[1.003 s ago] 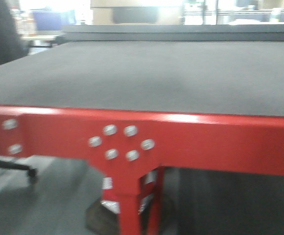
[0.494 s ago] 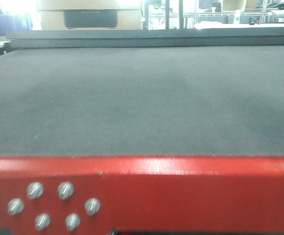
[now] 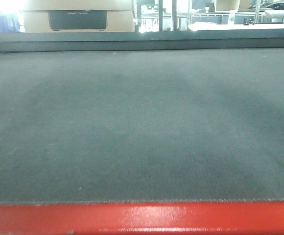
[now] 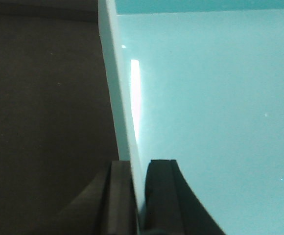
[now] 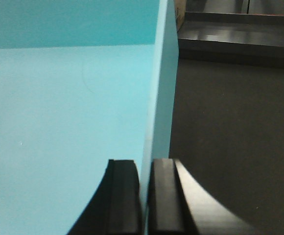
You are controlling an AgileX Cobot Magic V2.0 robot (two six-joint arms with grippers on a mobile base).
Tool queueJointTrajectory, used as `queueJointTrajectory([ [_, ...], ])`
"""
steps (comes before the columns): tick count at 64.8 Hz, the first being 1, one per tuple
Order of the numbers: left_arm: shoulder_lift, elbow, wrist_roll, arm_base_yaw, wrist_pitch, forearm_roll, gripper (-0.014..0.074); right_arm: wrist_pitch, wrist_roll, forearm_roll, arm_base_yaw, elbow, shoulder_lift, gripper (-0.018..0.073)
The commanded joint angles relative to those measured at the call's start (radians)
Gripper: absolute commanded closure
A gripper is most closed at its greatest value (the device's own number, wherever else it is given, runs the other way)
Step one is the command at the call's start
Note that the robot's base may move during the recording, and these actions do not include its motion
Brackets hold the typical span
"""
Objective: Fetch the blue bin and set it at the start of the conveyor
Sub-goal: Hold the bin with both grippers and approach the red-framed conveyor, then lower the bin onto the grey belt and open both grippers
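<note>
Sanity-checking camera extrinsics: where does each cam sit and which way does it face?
Front-facing: low at the red front edge, looking along the conveyor start toward a cardboard box; no robot parts.
Left wrist: behind the left gripper, shut on the blue bin's wall; interior at right.
Right wrist: behind the right gripper, shut on another wall; interior at left.
Shared: both wrist views show the bin's interior and a dark surface outside, likely the belt.

Tan box [image 3: 34, 20] in far background
</note>
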Motion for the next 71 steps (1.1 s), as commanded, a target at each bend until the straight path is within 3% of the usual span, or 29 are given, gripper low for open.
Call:
queueJointTrajectory([
  [1, -0.012, -0.009, 0.009, 0.005, -0.033, 0.022, 0.0708, -0.062, -0.018, -0.031, -0.009, -0.008, -0.019, 0.0711],
  [71, -0.012, -0.009, 0.009, 0.005, -0.036, 0.022, 0.0708, -0.062, -0.018, -0.031, -0.009, -0.008, -0.019, 0.0711],
])
